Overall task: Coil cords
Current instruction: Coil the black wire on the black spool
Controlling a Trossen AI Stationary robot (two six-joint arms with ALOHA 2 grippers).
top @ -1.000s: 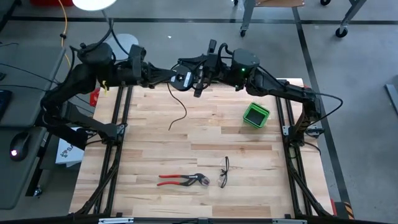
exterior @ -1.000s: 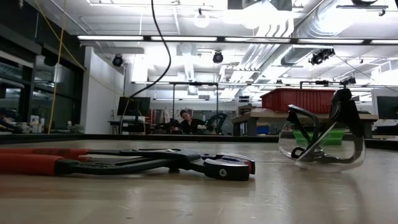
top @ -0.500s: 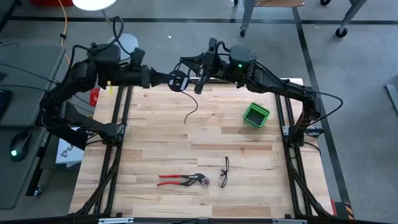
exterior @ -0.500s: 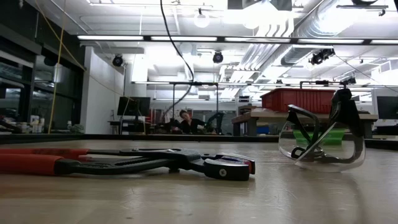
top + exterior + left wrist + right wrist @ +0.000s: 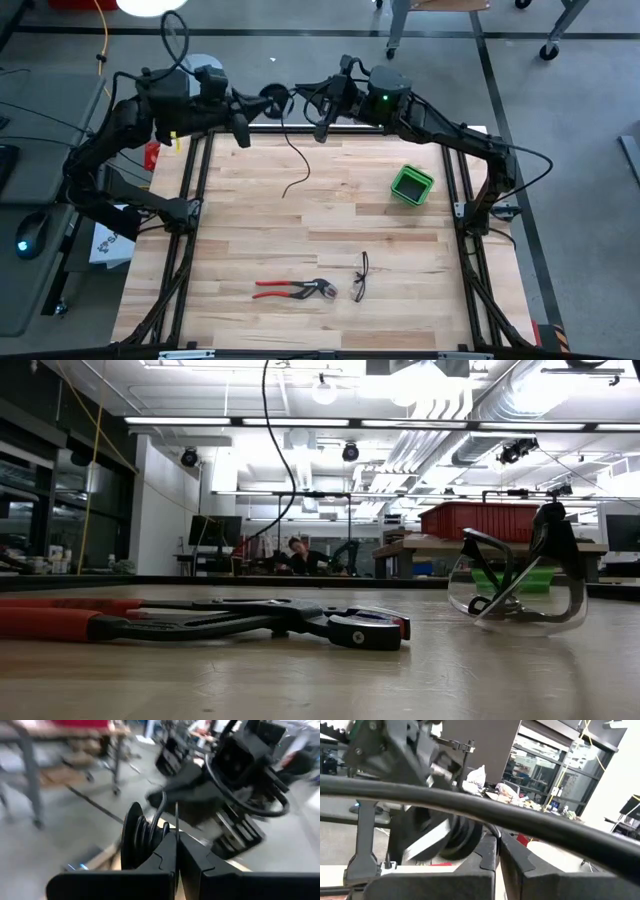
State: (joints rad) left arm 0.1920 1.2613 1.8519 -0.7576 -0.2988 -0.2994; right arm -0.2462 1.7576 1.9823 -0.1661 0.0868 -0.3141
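Two grippers, left and right, pinch the partly coiled thin black cord at top centre; their fingertips are hard to make out.

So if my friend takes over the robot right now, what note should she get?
Left gripper: shut on the coiled part of the cord, above the table's far edge.
Right gripper: shut on the cord too, close beside the left one.
Done: several loops are wound.
Left: a loose tail hangs in the air over the table and needs winding in.
Pliers, safety glasses and green bin lie untouched.
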